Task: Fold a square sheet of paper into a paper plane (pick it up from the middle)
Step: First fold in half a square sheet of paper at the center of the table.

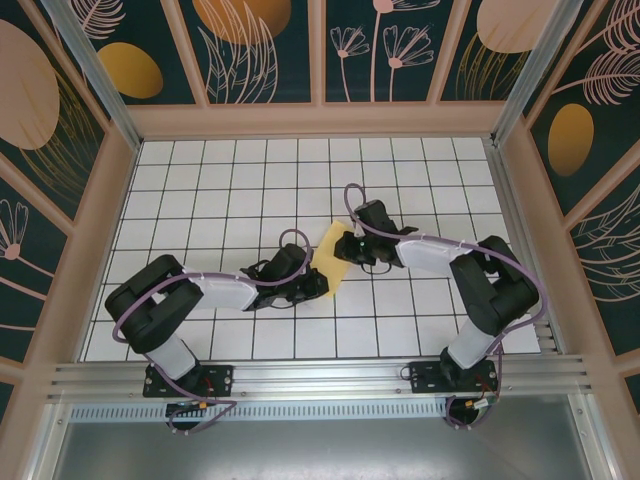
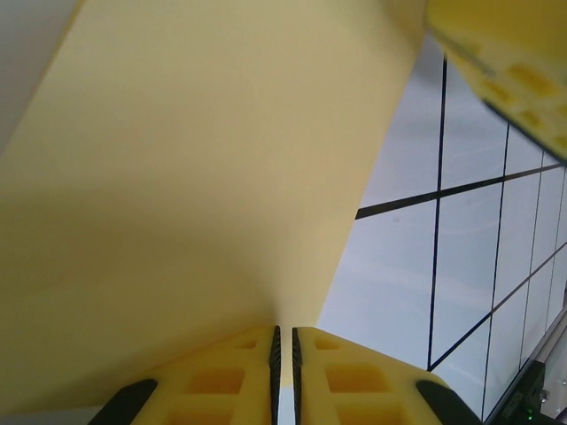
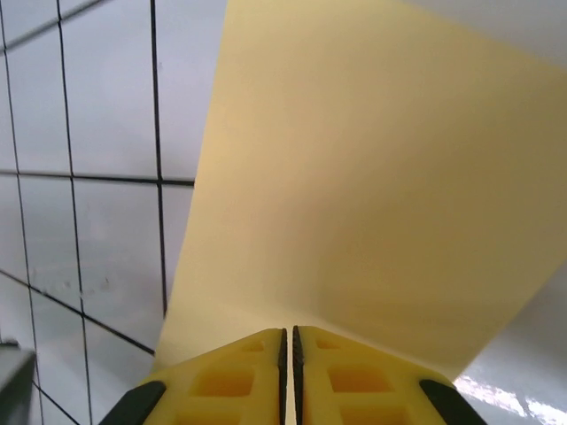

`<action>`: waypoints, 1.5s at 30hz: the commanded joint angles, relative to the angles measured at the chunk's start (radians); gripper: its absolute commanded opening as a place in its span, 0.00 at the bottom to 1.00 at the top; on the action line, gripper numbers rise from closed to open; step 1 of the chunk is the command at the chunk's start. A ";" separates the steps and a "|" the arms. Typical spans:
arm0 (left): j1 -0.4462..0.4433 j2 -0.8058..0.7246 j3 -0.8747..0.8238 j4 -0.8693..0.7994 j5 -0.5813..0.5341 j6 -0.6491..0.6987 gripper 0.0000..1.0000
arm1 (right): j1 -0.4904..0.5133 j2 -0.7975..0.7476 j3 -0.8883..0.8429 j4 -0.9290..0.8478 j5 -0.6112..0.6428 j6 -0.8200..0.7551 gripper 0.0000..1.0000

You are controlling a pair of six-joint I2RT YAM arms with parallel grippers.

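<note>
The square sheet of paper (image 1: 330, 252) is pale yellow and lying on the white grid table under both grippers, near the middle of the table. My left gripper (image 1: 316, 284) is slightly open at its near-left edge. In the left wrist view the sheet (image 2: 204, 177) lies beneath that gripper (image 2: 283, 329), whose jaws are not closed on it. My right gripper (image 1: 346, 247) is still closing at the opposite edge. In the right wrist view the sheet (image 3: 372, 195) spreads smooth and slightly bowed beneath that gripper (image 3: 289, 330), with no crease showing. The right gripper's yellow fingers (image 2: 514, 71) appear past the sheet's far corner.
The white grid table (image 1: 230, 190) is walled by a wooden frame and patterned panels (image 1: 260, 50). Both arms reach inward from the aluminium rail (image 1: 320, 380) at the near edge. Bare tiles lie to the left (image 3: 97, 106) and the right (image 2: 461, 221) of the sheet.
</note>
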 commanded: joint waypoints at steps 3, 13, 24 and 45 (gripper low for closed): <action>-0.005 0.026 0.024 -0.010 -0.019 -0.016 0.15 | -0.001 0.002 -0.039 0.039 -0.086 -0.057 0.09; -0.005 0.029 0.047 -0.023 -0.022 -0.015 0.14 | 0.000 0.026 -0.102 0.078 -0.140 -0.084 0.06; -0.005 0.025 0.056 0.074 0.026 -0.034 0.15 | -0.002 0.075 -0.125 0.109 -0.129 -0.076 0.05; -0.015 0.118 0.064 -0.146 -0.025 0.012 0.10 | -0.048 0.112 -0.077 0.087 -0.179 -0.154 0.05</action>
